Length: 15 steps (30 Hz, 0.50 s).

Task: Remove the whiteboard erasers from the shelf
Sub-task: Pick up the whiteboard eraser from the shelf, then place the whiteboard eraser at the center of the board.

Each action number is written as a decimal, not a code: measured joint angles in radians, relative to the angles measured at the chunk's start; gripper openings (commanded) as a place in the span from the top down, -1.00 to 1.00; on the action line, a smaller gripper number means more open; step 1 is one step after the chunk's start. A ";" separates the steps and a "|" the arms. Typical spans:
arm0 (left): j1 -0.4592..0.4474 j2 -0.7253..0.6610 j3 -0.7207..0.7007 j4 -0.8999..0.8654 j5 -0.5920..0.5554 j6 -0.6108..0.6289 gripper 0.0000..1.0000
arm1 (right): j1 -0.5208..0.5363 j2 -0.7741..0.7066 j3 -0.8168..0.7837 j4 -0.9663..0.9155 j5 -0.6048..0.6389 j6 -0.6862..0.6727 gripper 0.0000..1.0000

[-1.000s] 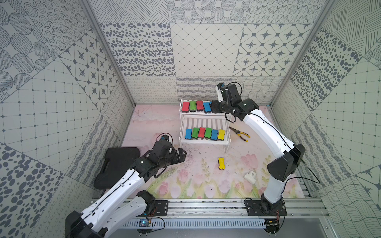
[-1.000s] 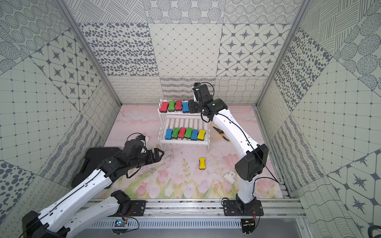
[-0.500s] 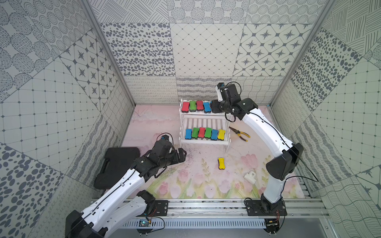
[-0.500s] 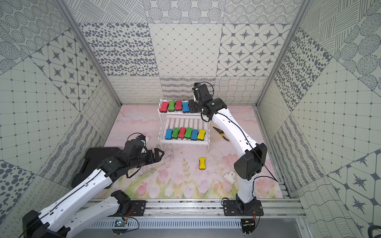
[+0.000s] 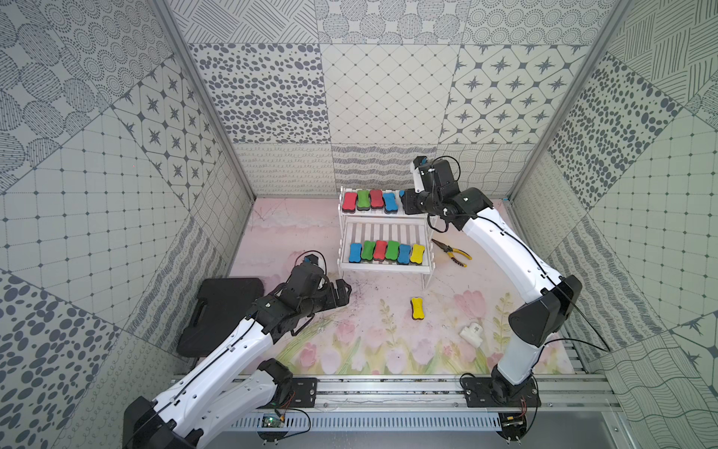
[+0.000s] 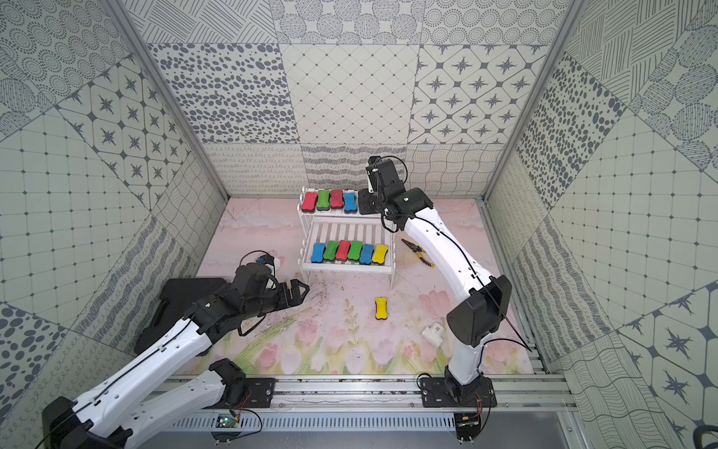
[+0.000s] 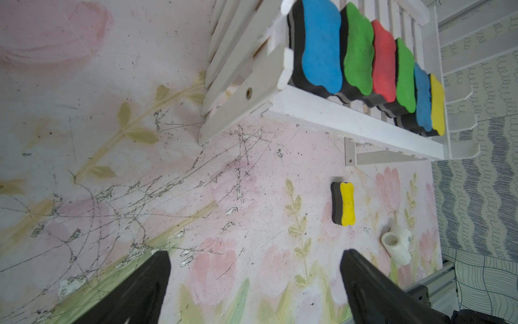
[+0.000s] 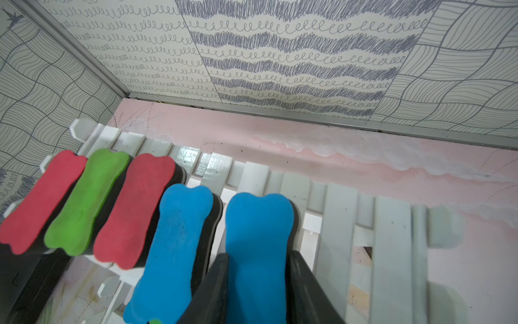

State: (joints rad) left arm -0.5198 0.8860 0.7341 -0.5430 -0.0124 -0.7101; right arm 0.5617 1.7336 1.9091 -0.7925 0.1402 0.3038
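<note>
1. A white two-tier shelf [image 5: 384, 268] is standing at the back of a pink flowered mat [image 5: 349, 342], as shown in both top views.
2. The right gripper [image 8: 259, 255] is reaching over the upper tier. Its black fingers [image 8: 213, 286] are pressing against both sides of a blue eraser [image 8: 259, 218], so it appears to be clenched on it. Whether that eraser is resting on the slats or raised off them is unclear.
3. Just beside it, an upper row [image 5: 363, 199] of four erasers is lying side by side: red, green, red, blue.
4. A lower row [image 7: 358, 56] of six is sitting along the front of the lower tier, each touching the next: blue, green, red, green, blue, yellow.
5. One yellow eraser [image 5: 416, 308] is lying on the mat in front of the shelf, apart from it.
6. The left gripper [image 7: 255, 252] is hovering low over the mat near the shelf's front left leg, jaws spread wide and holding nothing.
7. Pliers [image 5: 452, 254] are lying to the right of the shelf. A black case [image 5: 221, 307] is lying beside the left arm, and a white fitting [image 5: 472, 334] is lying near the right arm.
</note>
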 measured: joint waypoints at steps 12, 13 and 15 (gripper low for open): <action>0.000 -0.031 0.004 -0.002 -0.019 0.000 -0.99 | 0.099 -0.586 -0.667 0.253 0.017 0.199 0.39; 0.000 -0.033 0.004 -0.002 -0.022 0.000 -0.99 | 0.124 -0.622 -0.724 0.268 0.029 0.218 0.39; 0.000 -0.037 0.004 -0.004 -0.025 0.000 -0.99 | 0.176 -0.682 -0.834 0.298 0.051 0.257 0.39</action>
State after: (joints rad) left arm -0.5198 0.8494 0.7380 -0.5472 -0.0376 -0.7101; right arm 0.7376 1.0512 1.0752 -0.4946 0.1917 0.5613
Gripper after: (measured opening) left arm 0.995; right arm 0.335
